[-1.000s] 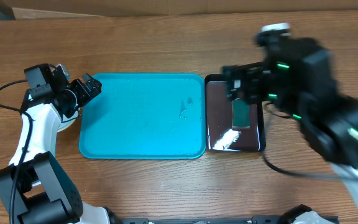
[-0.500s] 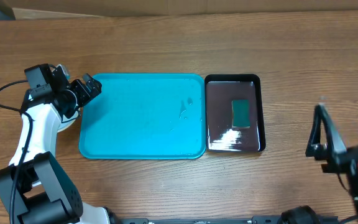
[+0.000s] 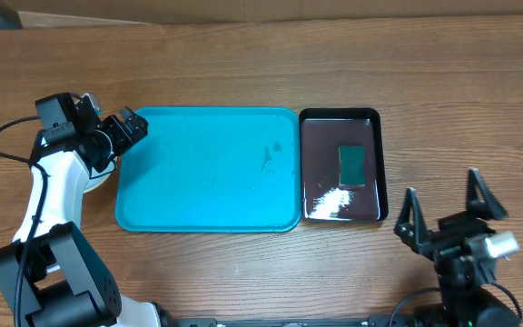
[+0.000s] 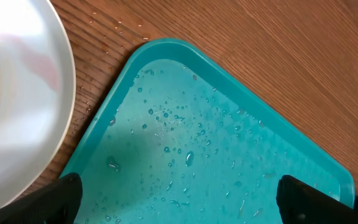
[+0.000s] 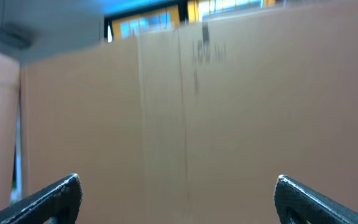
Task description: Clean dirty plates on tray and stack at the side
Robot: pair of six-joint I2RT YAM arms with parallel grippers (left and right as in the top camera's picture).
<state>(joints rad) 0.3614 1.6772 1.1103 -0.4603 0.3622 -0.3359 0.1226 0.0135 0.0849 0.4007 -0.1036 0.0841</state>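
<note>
Finds the plates (image 4: 14, 99), only a white top one showing, on the table (image 3: 243, 54) just off the left corner of the tray (image 4: 229, 155), itself bare but for water drops. Puts them right under the left gripper (image 3: 133, 129), jaws spread wide and empty. Leaves the right gripper (image 3: 443, 213) well apart near the table's right front, jaws likewise wide, holding nothing.

I can read no text anywhere. My right wrist view shows dark printed marks (image 5: 207, 53) on a brown cardboard wall (image 5: 229, 143), too blurred to make out.
</note>
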